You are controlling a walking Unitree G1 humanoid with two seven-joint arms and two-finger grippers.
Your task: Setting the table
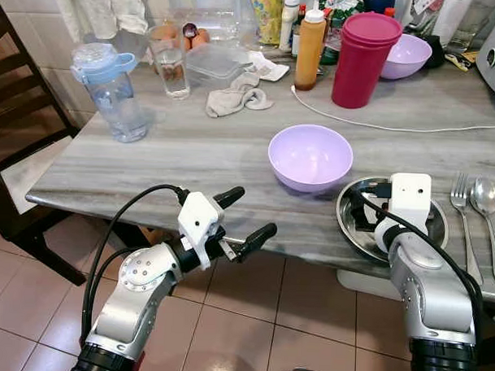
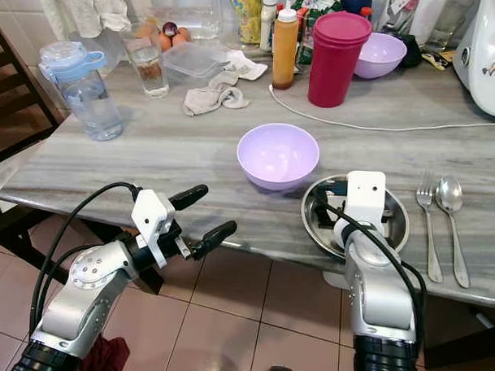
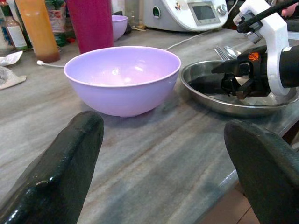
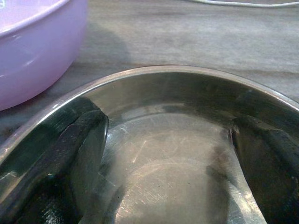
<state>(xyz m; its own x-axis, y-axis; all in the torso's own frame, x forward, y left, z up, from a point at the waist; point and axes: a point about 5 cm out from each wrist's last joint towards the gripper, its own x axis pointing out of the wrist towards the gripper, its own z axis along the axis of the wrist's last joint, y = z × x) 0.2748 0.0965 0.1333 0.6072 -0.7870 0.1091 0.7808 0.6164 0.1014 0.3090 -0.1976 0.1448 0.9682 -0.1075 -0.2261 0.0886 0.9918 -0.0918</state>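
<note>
Two silver metal arms end in white plastic wrist housings, each carrying two long black fingers [image 1: 252, 232]. Black cables loop along both forearms, and round screwed joint caps mark the elbows.

We see our right tool [image 1: 376, 190] over the round steel plate [image 1: 351, 230], beside the lilac plastic bowl [image 1: 310, 157]; left tool [image 1: 245, 215] spread apart off the grey worktop [image 1: 192, 151].

The bowl [image 1: 310, 157] is light purple. The plate [image 1: 352, 226] is shiny silver. The table [image 1: 200, 159] is grey with streaks. The cups [image 1: 363, 59] are dark pink.
</note>
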